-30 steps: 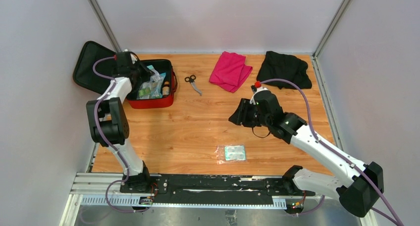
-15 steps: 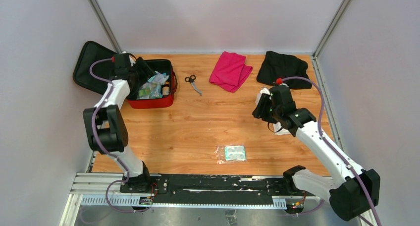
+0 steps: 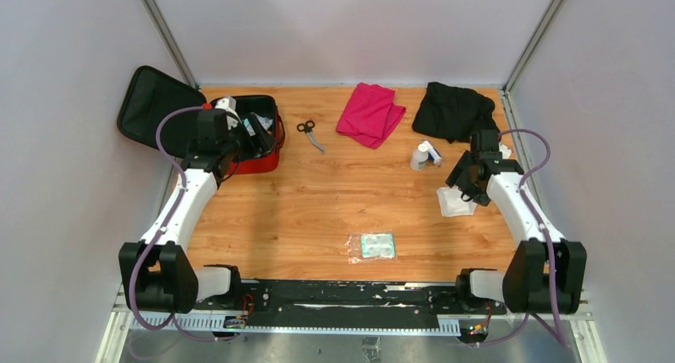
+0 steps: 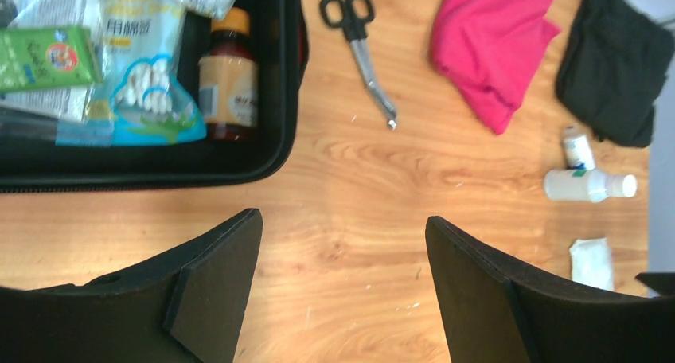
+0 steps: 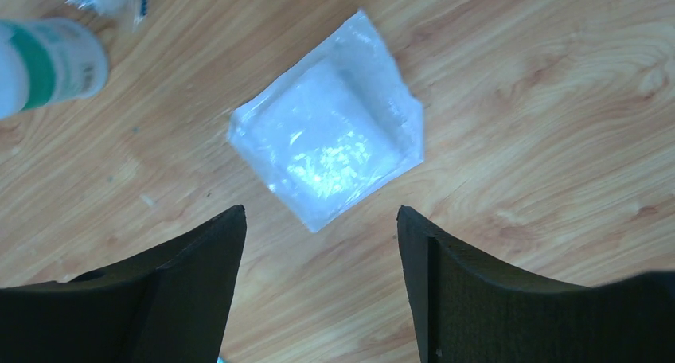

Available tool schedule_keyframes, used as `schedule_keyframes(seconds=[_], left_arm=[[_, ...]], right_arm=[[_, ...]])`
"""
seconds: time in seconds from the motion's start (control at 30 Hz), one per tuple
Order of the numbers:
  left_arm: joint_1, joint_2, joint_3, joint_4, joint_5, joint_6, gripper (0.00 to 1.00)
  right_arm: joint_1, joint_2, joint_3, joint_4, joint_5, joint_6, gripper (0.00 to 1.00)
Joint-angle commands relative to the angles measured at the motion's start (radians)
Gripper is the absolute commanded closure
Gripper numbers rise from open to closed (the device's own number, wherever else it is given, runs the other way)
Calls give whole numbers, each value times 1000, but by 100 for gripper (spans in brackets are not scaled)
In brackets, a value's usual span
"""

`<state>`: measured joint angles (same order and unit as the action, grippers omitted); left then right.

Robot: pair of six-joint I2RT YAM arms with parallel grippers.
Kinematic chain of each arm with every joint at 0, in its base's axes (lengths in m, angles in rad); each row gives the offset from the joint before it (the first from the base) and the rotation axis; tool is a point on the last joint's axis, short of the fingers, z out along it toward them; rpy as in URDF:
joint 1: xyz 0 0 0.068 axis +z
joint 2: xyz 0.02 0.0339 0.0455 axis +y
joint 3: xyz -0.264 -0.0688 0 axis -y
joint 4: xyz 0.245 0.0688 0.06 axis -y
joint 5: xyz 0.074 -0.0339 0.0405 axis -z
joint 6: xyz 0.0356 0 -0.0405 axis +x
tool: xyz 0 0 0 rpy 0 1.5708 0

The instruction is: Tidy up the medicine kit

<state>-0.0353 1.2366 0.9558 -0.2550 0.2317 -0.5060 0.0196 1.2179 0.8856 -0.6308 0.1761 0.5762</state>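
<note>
Medicine kit [image 3: 256, 165] sat open at the far-left corner of the worktop [image 3: 318, 204], lid flopped back toward the left wall, packets and 1 brown bottle [image 4: 228, 76] inside. Left jaws hung released and empty by the kit's right side. Right jaws, likewise spread wide and gripping nothing, hovered over 1 clear packet [image 5: 330, 160] lying flat near the right edge, 1 white bottle [image 3: 419, 156] nearby.

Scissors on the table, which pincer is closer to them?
Left. The left pincer is by the medicine kit's right edge, just left of the scissors. The right pincer hovers above a clear packet, far off to their right.
</note>
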Motion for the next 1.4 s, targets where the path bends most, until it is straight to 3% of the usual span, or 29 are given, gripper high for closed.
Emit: schedule_keyframes(seconds=[0.0, 0.3, 0.5, 1.0, 1.2, 1.37], left_arm=[[-2, -14, 1, -66, 3, 84, 19], [-2, -26, -4, -65, 40, 80, 19], [-2, -28, 3, -68, 52, 81, 19], [-3, -20, 0, -55, 98, 76, 18], [-5, -30, -27, 17, 208, 54, 18], [-93, -58, -61, 49, 243, 41, 17]], right_arm=[[-99, 103, 46, -6, 12, -59, 25], [-182, 304, 104, 12, -19, -140, 30], [-223, 365, 103, 29, -139, -175, 38], [-236, 306, -49, 141, -420, -164, 100], [-199, 183, -148, 183, -516, -90, 100], [-74, 9, -253, 225, -523, 47, 100]])
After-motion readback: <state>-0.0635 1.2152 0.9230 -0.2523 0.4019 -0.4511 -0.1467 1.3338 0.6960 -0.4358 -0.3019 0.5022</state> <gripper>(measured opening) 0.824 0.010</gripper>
